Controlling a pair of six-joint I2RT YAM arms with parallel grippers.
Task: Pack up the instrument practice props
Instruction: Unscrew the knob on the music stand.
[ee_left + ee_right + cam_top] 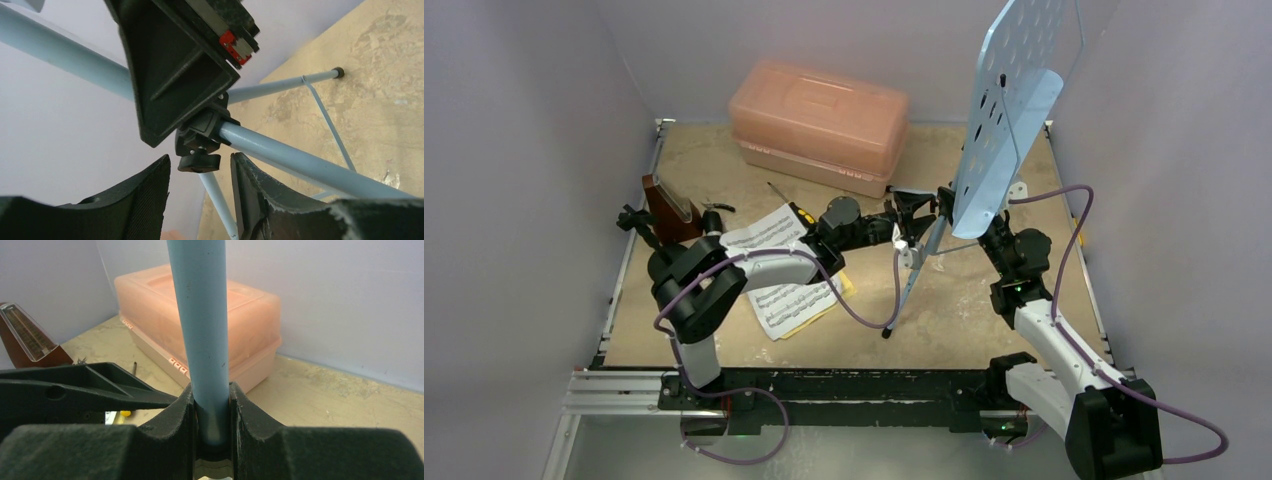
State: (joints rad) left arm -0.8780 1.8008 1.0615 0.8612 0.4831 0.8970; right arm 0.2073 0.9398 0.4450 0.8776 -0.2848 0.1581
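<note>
Music stand (1016,125) is clenched by its pole in my right pincer (212,407); left pincer (200,200) gapes beside its clamp knob (199,162). Loosen that carelessly and it could topple.

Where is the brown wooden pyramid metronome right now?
Top view: the metronome stands by the table's left edge, left of the white sheet-music pages, front-left of the pink plastic case.

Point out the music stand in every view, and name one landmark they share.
Top external: music stand at upper right, one leg reaching down to centre.
Left wrist: music stand across the centre, tubes meeting a black collar.
Right wrist: music stand upright at centre, clamped in the right hand.
Shared landmark: the tan table, in all three.
</note>
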